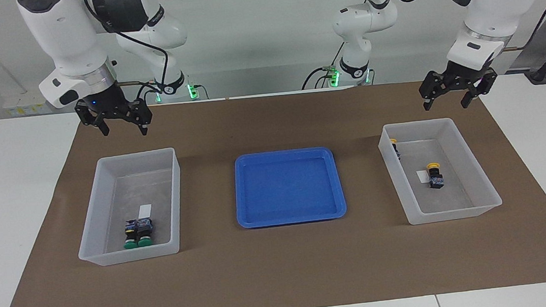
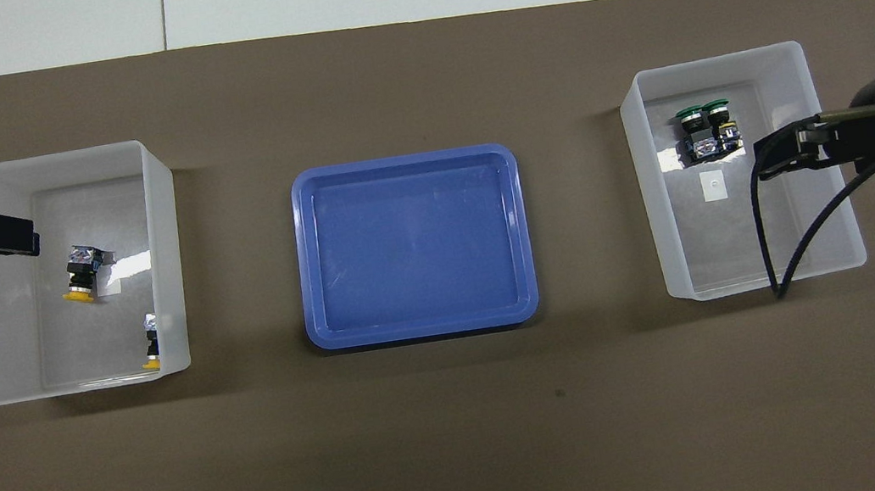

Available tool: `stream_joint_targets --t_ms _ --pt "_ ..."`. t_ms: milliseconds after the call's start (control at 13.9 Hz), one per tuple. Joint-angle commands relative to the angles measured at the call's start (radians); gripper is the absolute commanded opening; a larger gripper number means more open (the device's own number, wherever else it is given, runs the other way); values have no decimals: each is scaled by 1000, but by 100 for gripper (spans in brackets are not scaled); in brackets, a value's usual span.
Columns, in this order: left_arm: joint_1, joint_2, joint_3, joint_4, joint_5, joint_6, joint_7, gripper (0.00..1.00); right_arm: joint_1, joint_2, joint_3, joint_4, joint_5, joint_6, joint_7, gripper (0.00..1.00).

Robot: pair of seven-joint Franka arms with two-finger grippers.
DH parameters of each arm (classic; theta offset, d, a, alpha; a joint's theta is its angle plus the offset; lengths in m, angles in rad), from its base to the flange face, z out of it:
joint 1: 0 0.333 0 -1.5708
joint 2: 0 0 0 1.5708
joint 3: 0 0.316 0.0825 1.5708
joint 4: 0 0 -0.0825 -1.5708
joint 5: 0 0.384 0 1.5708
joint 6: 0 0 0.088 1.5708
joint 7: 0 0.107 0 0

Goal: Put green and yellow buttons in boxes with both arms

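Two green buttons [image 1: 136, 233] lie side by side in the clear box [image 1: 91, 209] at the right arm's end; they also show in the overhead view [image 2: 705, 126]. Two yellow buttons lie apart in the clear box [image 1: 476, 165] at the left arm's end: one near its middle [image 1: 435, 175] [image 2: 84, 274], one against a side wall [image 1: 395, 147] [image 2: 151, 346]. My right gripper [image 1: 124, 129] is open and empty, raised over the green buttons' box. My left gripper [image 1: 446, 103] is open and empty, raised over the yellow buttons' box.
An empty blue tray [image 1: 289, 186] lies in the middle of the brown mat [image 1: 283, 271] between the two boxes. A small white label lies on each box floor. White table borders the mat.
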Motion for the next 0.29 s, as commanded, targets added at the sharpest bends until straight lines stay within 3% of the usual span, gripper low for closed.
stream_joint_targets --t_ms 0,216 --pt "6 -32 -1 -32 5 -4 0 100 -12 -25 1 -26 28 -3 -26 100" --pt "-3 -32 -1 -32 5 2 0 100 -12 -25 1 -24 28 -3 -26 100"
